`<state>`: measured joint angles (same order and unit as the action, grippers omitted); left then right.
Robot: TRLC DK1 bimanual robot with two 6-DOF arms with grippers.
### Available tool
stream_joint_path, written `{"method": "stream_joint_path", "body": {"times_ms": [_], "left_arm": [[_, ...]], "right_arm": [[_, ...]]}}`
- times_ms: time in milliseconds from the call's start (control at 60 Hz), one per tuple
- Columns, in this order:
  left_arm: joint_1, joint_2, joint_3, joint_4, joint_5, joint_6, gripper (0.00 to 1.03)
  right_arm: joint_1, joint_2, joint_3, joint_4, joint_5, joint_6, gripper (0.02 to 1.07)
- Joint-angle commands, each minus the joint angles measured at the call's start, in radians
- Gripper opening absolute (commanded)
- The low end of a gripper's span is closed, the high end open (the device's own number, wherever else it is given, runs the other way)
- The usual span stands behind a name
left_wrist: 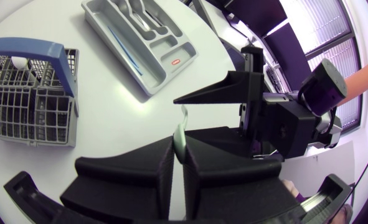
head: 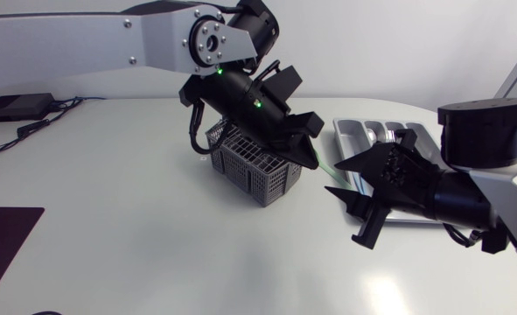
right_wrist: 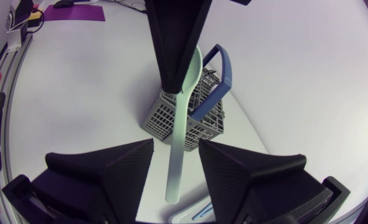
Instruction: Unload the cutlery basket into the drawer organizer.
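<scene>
Bare table (head: pixel 109 201) lies wide open beyond the cutlery basket (head: pixel 256 164), which stands just under the left gripper (left_wrist: pixel 179 149). Left gripper clamped on the bowl end of a pale green spoon (right_wrist: pixel 182 118). Right gripper (right_wrist: pixel 175 152) has its fingers apart, with the spoon handle between them and a gap on each side. Drawer organizer (head: pixel 352 131) sits just behind the right gripper.

Your left arm (head: pixel 153 39): silver-grey links, screwed round plate (head: pixel 210 39), green lights (head: pixel 258 103).
Your right arm (head: pixel 485 131): black drum joint, matte black wedge-fingered tool (head: pixel 339 178).
</scene>
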<state>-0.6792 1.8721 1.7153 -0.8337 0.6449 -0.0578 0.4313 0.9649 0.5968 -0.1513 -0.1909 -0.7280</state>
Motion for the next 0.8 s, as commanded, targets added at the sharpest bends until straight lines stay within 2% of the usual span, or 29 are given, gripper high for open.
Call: {"method": "stream_joint_path", "body": {"times_ms": [0,83,283,500,550,583,617,650,667,683,700,733,783], "left_arm": [[-0.003,0.012,-0.008,-0.013,-0.005,0.026,0.04],[-0.006,0.015,-0.01,-0.015,-0.017,0.038,0.04],[-0.031,0.018,-0.019,-0.015,-0.068,0.059,0.04],[-0.033,0.024,-0.02,-0.015,-0.073,0.064,0.05],[-0.033,0.024,-0.02,-0.016,-0.074,0.064,0.08],[-0.029,0.021,-0.019,-0.015,-0.076,0.062,0.2],[-0.028,0.016,-0.017,-0.016,-0.079,0.061,0.39],[-0.025,0.012,-0.013,-0.016,-0.079,0.061,0.62],[-0.025,0.01,-0.011,-0.016,-0.079,0.058,0.68],[-0.022,0.007,-0.005,-0.021,-0.079,0.058,0.83],[-0.022,0.001,-0.003,-0.022,-0.079,0.061,0.94],[-0.019,-0.007,-0.002,-0.021,-0.08,0.061,0.99],[-0.014,-0.022,-0.002,-0.019,-0.08,0.061,0.99]], "right_arm": [[0.012,0.031,0.021,0.015,-0.005,0.029,0.27],[0.014,0.052,0.028,0.016,-0.001,0.036,0.13],[0.011,0.072,0.038,0.018,-0.001,0.055,0.09],[0.009,0.081,0.051,-0.002,-0.001,0.055,0.08],[0.007,0.08,0.047,-0.002,-0.001,0.055,0.08],[0.007,0.077,0.043,-0.002,0.001,0.053,0.08],[0.006,0.072,0.04,-0.002,0.001,0.053,0.08],[0.004,0.069,0.038,-0.004,0.001,0.052,0.08],[0.004,0.069,0.038,-0.007,0.001,0.052,0.08],[0.004,0.067,0.038,-0.013,0.001,0.05,0.08],[0.003,0.063,0.037,-0.017,0.001,0.047,0.08],[0.003,0.058,0.032,-0.019,0.001,0.039,0.08],[-0.006,0.051,0.026,-0.033,-0.002,0.024,0.08]]}}
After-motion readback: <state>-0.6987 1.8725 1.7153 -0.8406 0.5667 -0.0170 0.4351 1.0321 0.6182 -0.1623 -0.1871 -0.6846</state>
